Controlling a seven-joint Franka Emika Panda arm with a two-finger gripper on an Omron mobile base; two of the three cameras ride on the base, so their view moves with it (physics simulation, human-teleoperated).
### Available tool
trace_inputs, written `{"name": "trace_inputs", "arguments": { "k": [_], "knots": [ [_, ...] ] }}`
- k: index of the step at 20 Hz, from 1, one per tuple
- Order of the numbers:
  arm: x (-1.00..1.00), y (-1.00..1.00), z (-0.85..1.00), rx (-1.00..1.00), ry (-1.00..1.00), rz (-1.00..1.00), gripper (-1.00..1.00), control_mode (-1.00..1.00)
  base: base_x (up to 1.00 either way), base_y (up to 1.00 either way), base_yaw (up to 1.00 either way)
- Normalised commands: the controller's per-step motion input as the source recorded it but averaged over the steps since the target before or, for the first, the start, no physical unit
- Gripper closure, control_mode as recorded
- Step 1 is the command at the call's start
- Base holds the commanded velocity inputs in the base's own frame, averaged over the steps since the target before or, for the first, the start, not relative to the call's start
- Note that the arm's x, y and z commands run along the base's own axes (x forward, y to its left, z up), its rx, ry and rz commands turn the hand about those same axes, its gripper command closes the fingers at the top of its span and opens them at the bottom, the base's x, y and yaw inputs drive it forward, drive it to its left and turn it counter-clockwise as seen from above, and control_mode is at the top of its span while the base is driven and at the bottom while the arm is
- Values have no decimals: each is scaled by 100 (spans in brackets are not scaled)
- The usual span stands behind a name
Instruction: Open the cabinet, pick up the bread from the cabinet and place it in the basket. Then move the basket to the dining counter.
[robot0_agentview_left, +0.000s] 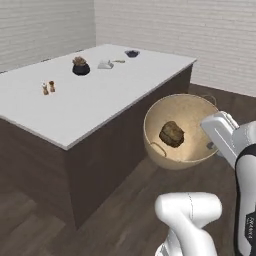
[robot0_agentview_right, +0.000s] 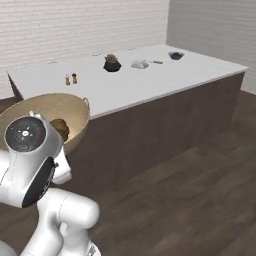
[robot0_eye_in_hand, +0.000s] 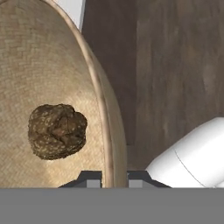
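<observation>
I've got the basket (robot0_agentview_left: 187, 107) up in the air beside the dining counter (robot0_agentview_left: 95, 100), off the floor and tipped so its open mouth faces the left base camera. The bread (robot0_agentview_left: 172, 133) sits inside it, low in the bowl against the woven wall. From the hand camera I see the gripper (robot0_eye_in_hand: 114, 178) pinched narrow on the basket's rim, one finger tip inside the bowl and one outside, with the rim running straight up between them. The roll is just inside that rim, near the fingers but not touching them.

From the right base camera the basket hangs at the near end of the counter, its rim about level with the pale top, the small loop on the rim pointing toward the counter's edge; whether it touches the dark side panel I can't tell. On the counter top, well away from the basket, I see two little shakers (robot0_agentview_left: 48, 88), a dark pot with something brown in it (robot0_agentview_left: 80, 66), a pale small object (robot0_agentview_left: 105, 64) and a dark small dish (robot0_agentview_left: 132, 53) at the far end
</observation>
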Motion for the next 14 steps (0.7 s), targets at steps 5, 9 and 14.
{"name": "trace_inputs", "arguments": {
  "k": [5, 9, 14],
  "knots": [
    [0, 0, 0, 0, 0, 0, 100, 100, 100, -9, 45],
    [0, 0, 0, 0, 0, 0, 100, 100, 100, -13, 47],
    [0, 0, 0, 0, 0, 0, 100, 100, 94, -30, 38]
  ]
}}
